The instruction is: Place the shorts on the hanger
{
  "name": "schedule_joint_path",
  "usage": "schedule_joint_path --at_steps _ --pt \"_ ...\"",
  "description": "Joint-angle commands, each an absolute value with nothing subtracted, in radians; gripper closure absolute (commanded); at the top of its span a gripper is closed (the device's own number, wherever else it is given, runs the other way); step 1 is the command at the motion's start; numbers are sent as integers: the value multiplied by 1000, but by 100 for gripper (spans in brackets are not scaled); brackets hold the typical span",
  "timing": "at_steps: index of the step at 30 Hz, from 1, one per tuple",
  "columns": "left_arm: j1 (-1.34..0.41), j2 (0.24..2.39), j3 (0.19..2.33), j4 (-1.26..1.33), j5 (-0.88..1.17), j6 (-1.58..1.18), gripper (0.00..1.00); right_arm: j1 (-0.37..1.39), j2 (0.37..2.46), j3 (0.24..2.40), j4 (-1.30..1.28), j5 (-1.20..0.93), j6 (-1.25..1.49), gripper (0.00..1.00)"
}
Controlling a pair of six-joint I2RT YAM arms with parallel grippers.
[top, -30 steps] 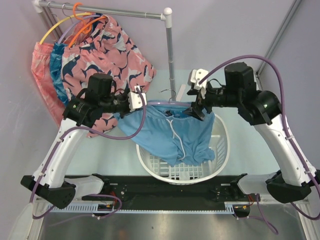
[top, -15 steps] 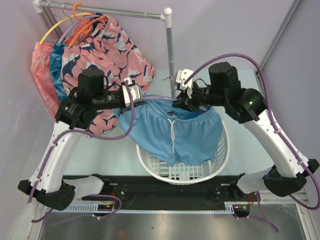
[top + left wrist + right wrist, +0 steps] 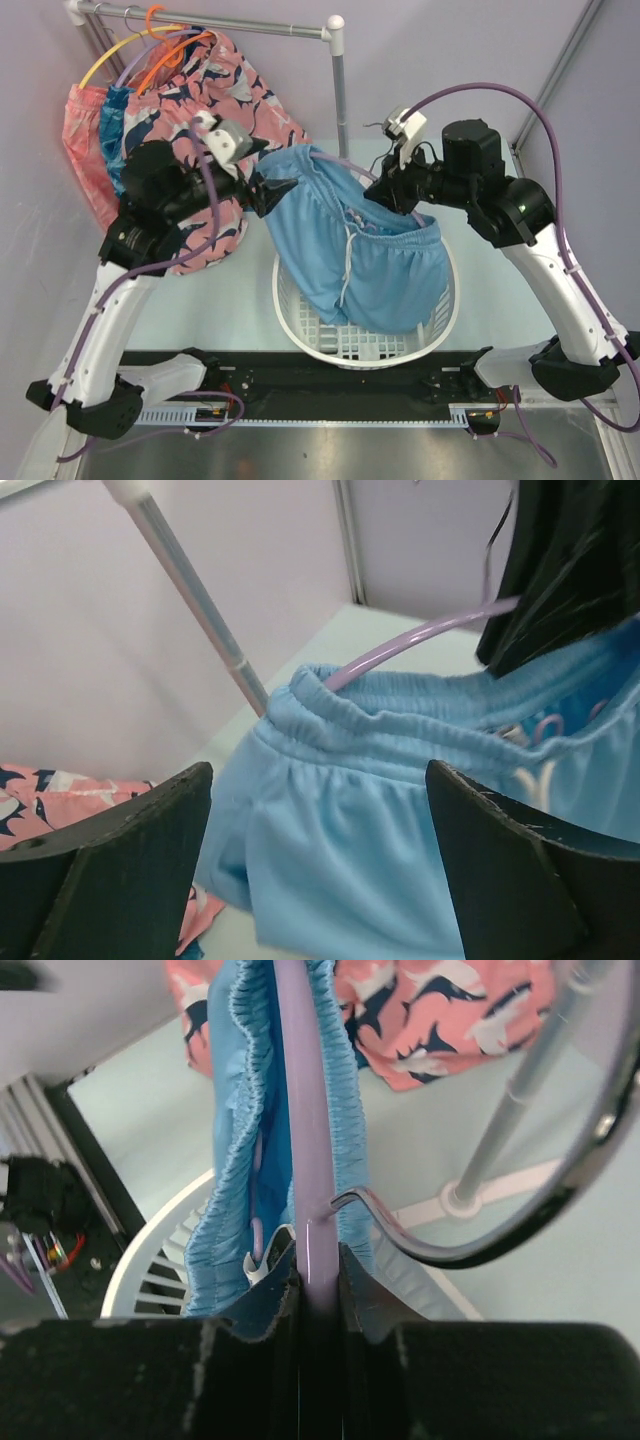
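Overhead, the light-blue shorts (image 3: 360,265) hang off the lavender hanger (image 3: 345,166) above the white basket (image 3: 287,310), with the waistband threaded over the hanger arm so it carries them. The right gripper (image 3: 393,195) reaches in from the right, and the left gripper (image 3: 268,190) sits at the waistband's left end. Left wrist: fingers spread wide, holding nothing, shorts just ahead. Right wrist: fingers clamped tight on the hanger bar, waistband bunched either side.
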State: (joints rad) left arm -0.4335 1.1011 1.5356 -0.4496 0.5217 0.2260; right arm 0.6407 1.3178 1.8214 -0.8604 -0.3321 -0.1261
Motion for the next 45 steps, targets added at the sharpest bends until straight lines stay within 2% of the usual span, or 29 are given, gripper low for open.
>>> schedule_joint_path --at_steps 1,7,11,15,30,38,41,44,45 --pt "-430 1005 1529 -330 495 6 10 647 1310 1847 -747 -164 122 100" --pt "-480 916 1303 -177 580 -293 9 748 1350 1832 -712 29 322 100" --pt "-583 891 1163 -72 546 -353 16 845 1408 1867 -652 187 370 100" --pt "-693 910 1152 -75 462 -363 26 885 1465 1910 -641 311 423 100" --pt "-781 1014 1135 -22 301 -486 29 925 1502 1850 -419 370 591 100" --pt "-782 1063 1155 -6 304 -540 38 960 1488 1824 -348 390 577 100" --pt "-782 1066 1163 -21 293 -560 43 965 1474 1804 -321 400 568 100" --pt "-782 1066 1166 -23 313 -583 60 968 1467 1796 -304 402 563 100" --pt "-782 1063 1172 -23 317 -587 76 968 1465 1795 -301 403 561 100"
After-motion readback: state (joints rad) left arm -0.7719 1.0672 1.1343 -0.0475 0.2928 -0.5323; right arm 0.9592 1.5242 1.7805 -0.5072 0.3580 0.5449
